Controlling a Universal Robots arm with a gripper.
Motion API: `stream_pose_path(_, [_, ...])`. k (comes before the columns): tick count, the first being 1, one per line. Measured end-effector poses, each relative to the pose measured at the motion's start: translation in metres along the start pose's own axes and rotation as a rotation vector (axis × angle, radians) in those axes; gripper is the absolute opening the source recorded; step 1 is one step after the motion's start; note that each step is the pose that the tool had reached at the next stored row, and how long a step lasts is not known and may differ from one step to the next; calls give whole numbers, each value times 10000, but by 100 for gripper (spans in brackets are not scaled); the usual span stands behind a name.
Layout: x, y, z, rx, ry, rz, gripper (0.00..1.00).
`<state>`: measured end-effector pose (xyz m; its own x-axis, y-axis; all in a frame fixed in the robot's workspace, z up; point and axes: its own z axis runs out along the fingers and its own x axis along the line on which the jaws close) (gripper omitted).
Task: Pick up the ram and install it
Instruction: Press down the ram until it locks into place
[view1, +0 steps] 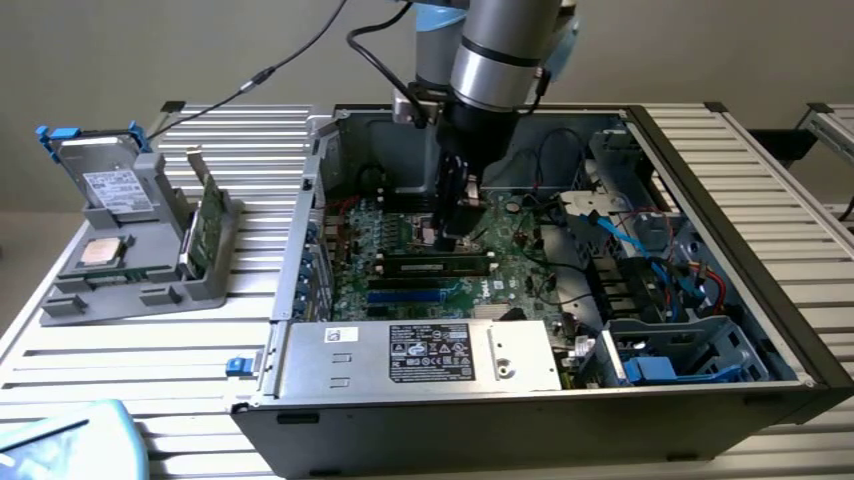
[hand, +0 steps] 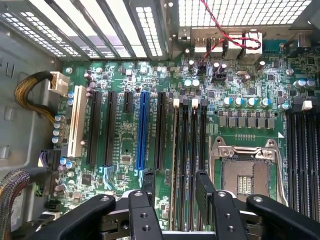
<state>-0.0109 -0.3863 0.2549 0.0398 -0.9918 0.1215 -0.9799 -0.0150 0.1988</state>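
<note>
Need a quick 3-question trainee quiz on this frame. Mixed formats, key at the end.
1. True or false: the processor socket on the motherboard has no chip in it.
2. Where does the square silver chip lie? A) in the grey holder outside the case; B) in the processor socket; C) in the end effector.
3. Fill in: over the motherboard's black slots, the end effector's fingers are ___.

Key: 1 true; 2 A; 3 open.
</note>
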Motion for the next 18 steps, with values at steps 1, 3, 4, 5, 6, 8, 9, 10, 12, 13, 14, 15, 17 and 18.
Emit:
stream_pose_path(1, [0,24,-9,64,1,8,46])
stream_pose_path(3, [1,65,-21,219,4,27,46])
stream_pose_path(4, [1,83,-24,327,5,41,46])
stream_pose_path(5, [0,96,-26,448,6,56,46])
stream_pose_path(6, [0,109,-29,573,9,73,46])
stream_pose_path(8, [-1,134,-34,820,13,104,46])
stream_pose_path(9, [-1,146,-37,932,13,119,46])
stream_pose_path(10, [-1,157,-41,1042,17,131,46])
stream_pose_path(12, [-3,180,-45,1226,19,156,46])
stream_pose_path(13, [-4,186,-43,1258,15,160,46])
stream_pose_path(14, [-4,189,-42,1268,16,162,44])
stream_pose_path(15, [-4,190,-42,1272,16,162,37])
stream_pose_path(17, [-3,190,-43,1275,19,160,31])
stream_pose_path(18, [-3,191,-43,1275,20,161,25])
